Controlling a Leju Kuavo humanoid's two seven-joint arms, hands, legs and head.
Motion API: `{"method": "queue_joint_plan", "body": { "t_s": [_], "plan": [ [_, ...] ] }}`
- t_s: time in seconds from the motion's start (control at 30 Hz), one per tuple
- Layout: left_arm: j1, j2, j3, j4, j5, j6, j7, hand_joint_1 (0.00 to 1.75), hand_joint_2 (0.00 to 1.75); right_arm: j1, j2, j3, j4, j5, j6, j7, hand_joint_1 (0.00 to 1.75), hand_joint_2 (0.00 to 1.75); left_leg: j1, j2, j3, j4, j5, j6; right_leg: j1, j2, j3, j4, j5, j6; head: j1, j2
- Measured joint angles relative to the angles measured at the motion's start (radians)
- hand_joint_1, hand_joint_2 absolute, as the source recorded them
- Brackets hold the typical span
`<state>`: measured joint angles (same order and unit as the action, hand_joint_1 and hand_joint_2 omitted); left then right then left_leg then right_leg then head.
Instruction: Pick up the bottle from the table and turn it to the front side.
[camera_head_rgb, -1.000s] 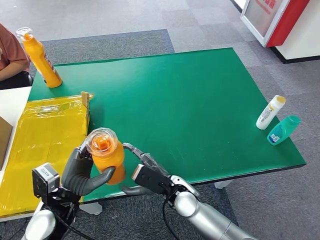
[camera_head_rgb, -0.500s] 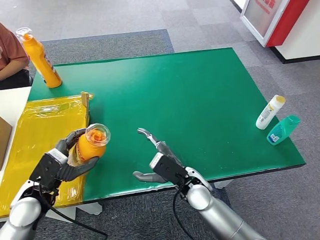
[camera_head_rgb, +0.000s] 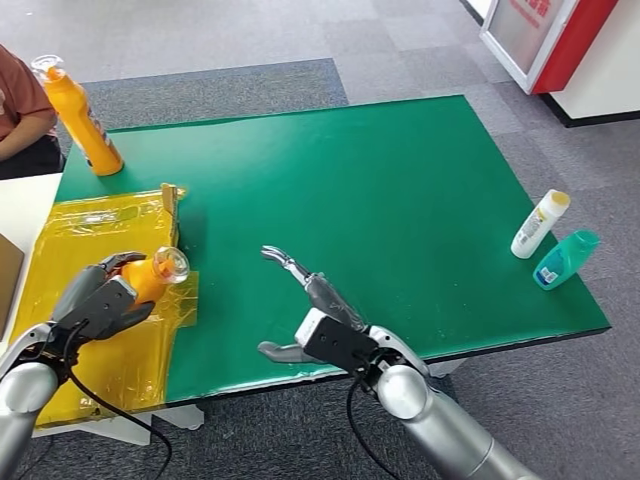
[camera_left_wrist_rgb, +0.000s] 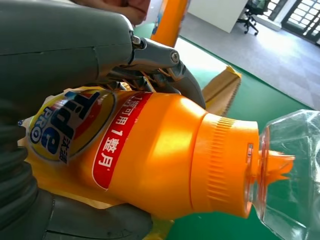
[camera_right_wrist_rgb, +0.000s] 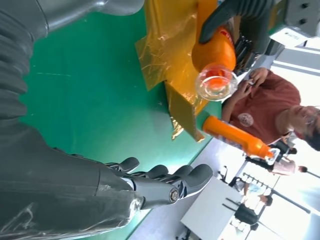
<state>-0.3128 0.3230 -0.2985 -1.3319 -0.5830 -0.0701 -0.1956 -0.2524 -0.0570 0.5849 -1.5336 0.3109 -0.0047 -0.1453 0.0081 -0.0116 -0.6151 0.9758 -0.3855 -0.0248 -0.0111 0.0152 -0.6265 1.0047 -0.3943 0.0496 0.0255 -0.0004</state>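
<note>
An orange detergent bottle (camera_head_rgb: 149, 274) with a clear cap lies tilted in my left hand (camera_head_rgb: 100, 297), which grips it over the yellow sheet (camera_head_rgb: 83, 260) at the table's left. Close up, the bottle (camera_left_wrist_rgb: 151, 150) shows its label and the left hand (camera_left_wrist_rgb: 64, 45) wraps its body. My right hand (camera_head_rgb: 317, 312) is open above the green table (camera_head_rgb: 392, 190) near the front edge, fingers spread, holding nothing. From the right wrist, the right hand (camera_right_wrist_rgb: 151, 182) is spread over green and the bottle (camera_right_wrist_rgb: 216, 60) is seen beyond it.
A second orange bottle (camera_head_rgb: 78, 115) stands at the table's back left beside a seated person (camera_head_rgb: 23, 110). A white bottle (camera_head_rgb: 540, 224) and a teal bottle (camera_head_rgb: 566, 259) stand at the right edge. A small cardboard flap (camera_head_rgb: 171, 200) stands by the yellow sheet.
My left hand has carried the bottle left and down from the table's front edge to over the yellow sheet, tipping it sideways. My right hand let go of it, opened and drew away.
</note>
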Motion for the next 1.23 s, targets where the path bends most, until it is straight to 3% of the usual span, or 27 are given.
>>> {"method": "queue_joint_plan", "body": {
  "t_s": [0.1,0.27,0.53,0.73,0.87,1.23],
  "plan": [
    [-0.025,0.031,0.000,0.062,-0.016,-0.006,-0.058,1.75,1.75,-0.002,-0.003,0.005,-0.002,0.000,0.005,-0.016,0.00,1.75,0.000,0.000,0.000,0.000,0.000,0.000,0.000,0.000,0.000,0.000,0.000,0.000,0.000,0.000],
    [-0.056,0.052,-0.005,0.122,-0.038,-0.019,-0.081,1.75,1.75,-0.005,-0.005,0.014,-0.002,0.000,0.009,-0.023,0.00,1.75,0.001,0.000,0.000,0.000,0.000,0.000,0.001,0.000,0.000,0.000,0.000,0.000,0.000,0.000],
    [-0.076,0.058,-0.018,0.155,-0.051,-0.023,-0.080,1.75,1.75,-0.005,-0.008,0.023,-0.003,0.000,0.008,-0.028,0.00,1.75,0.000,0.000,0.000,0.000,0.000,0.000,0.001,0.000,0.000,0.000,0.000,0.000,0.000,0.000],
    [-0.111,0.051,-0.051,0.191,-0.111,-0.023,-0.033,1.75,1.75,0.000,-0.022,0.029,-0.030,-0.003,0.007,-0.042,0.00,1.75,0.001,0.000,0.000,0.000,0.000,0.000,0.001,0.000,-0.001,0.000,0.000,-0.001,0.000,0.000],
    [-0.124,0.056,-0.072,0.222,-0.151,-0.004,-0.017,0.00,1.75,0.001,-0.023,0.035,-0.044,-0.001,0.010,-0.045,0.00,1.75,0.001,0.000,0.000,0.000,0.000,-0.001,0.001,0.000,-0.001,0.000,0.000,-0.001,0.000,0.000],
    [-0.098,0.066,-0.091,0.240,-0.153,0.019,-0.011,0.00,1.75,0.017,-0.029,0.047,-0.075,0.011,0.010,-0.050,0.00,1.75,0.001,0.000,-0.001,0.000,0.000,-0.001,0.001,0.000,0.000,0.000,0.000,-0.001,0.000,0.000]
  ]
}}
